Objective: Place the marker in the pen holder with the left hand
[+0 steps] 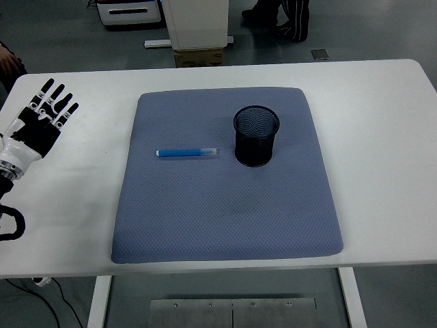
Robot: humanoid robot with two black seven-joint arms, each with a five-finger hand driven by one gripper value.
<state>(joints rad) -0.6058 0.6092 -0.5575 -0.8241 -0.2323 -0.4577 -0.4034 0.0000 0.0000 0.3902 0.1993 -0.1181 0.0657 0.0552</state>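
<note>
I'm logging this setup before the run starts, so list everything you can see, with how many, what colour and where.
Blue marker with a clear cap: one, blue, lying flat on the mat, left of the holder and apart from it.
Black mesh pen holder: one, black, standing upright on the mat, right of centre, nothing visible inside.
Grey-blue padded mat: one, grey-blue, spread over the middle of the table.
White table: one, white, fills most of the view.
Floor items beyond the table's far edge: a white base with a cardboard box, a white and black unit at top left, a person's dark legs and shoes at the top.
Robot's left hand: one, black and white, fingers spread, raised above the table at the left edge, holding nothing.
</note>
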